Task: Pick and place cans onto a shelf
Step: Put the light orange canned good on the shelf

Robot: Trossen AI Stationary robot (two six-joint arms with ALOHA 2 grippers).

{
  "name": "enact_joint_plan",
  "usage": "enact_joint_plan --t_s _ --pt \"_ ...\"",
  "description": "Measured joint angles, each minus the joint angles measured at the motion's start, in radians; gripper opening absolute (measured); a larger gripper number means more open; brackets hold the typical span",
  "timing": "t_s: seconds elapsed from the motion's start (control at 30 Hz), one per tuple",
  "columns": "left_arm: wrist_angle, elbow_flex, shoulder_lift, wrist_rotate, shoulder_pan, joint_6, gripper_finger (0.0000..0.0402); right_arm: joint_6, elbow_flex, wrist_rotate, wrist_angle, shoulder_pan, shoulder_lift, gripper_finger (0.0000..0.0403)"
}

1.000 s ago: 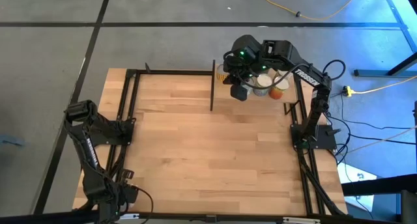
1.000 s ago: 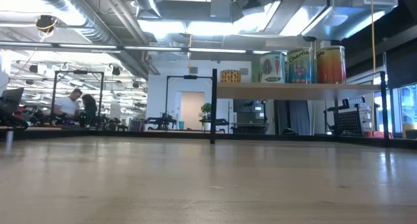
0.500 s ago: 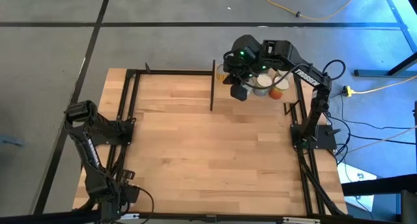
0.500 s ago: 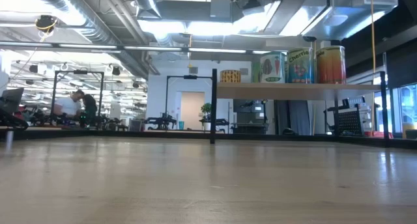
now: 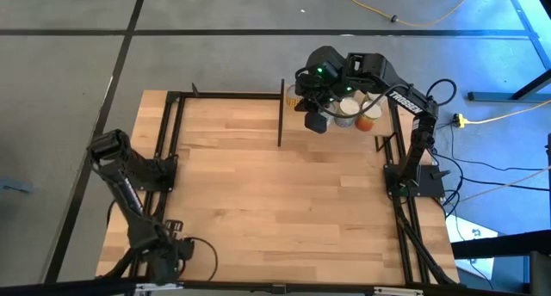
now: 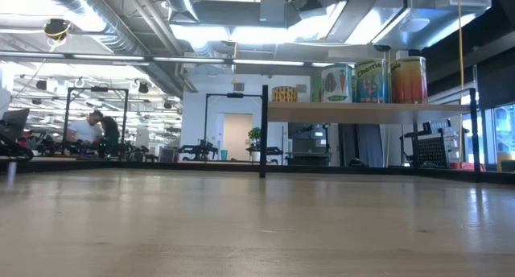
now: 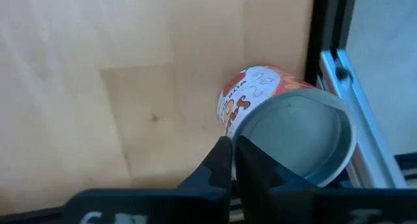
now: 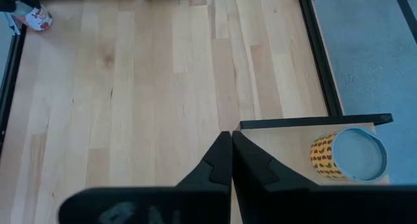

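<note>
An orange-and-white can (image 7: 287,129) with a grey lid stands on the tabletop beside the black frame rail, at the table's near left corner; it also shows in the right wrist view (image 8: 37,17). My left gripper (image 7: 232,160) is shut, and its tips are close against that can's side. In the high view my left gripper (image 5: 168,247) hides the can. My right gripper (image 8: 231,155) is shut and empty, high over the shelf (image 6: 366,110). The shelf bears a yellow can (image 8: 345,155), which also shows in the low view (image 6: 284,94), and three taller cans (image 6: 371,80). My left gripper's shut fingertips (image 7: 225,155) stand at the can's side just below its rim (image 7: 242,123). I cannot tell whether they touch it. The can stands upright on the table.
A black frame rail (image 7: 329,87) runs right beside the orange-and-white can. Thin black posts (image 5: 280,115) bound the shelf at the table's far right. Bare wood (image 5: 284,201) lies between the arms. People sit in the room beyond (image 6: 88,130).
My left arm has swung a little toward the table's right edge, and its gripper end has shifted with it along the near left corner. My right arm and the cans on the shelf have kept still.
</note>
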Motion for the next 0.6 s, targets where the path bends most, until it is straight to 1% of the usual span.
enact_joint_plan --t_s 0.13,0.23,0.33,0.5,0.6 --pt "-0.048 0.0 -0.039 -0.001 0.068 0.011 0.0003 -0.025 0.005 -0.001 -0.017 0.0 -0.009 0.0007" --pt "-0.094 0.0 -0.091 -0.019 0.132 0.059 0.0002 -0.048 0.035 -0.002 -0.041 0.006 -0.017 0.0007" --pt "-0.131 0.0 -0.161 -0.04 0.215 0.113 0.0002 -0.057 0.028 -0.001 -0.069 0.01 -0.04 0.0007" --pt "-0.232 0.001 -0.277 -0.047 0.41 0.149 0.0001 -0.092 0.033 0.01 -0.154 0.015 -0.08 0.0007" --pt "-0.289 0.04 -0.3 -0.041 0.541 0.24 0.0001 -0.104 0.034 0.01 -0.183 0.015 -0.112 0.0007"
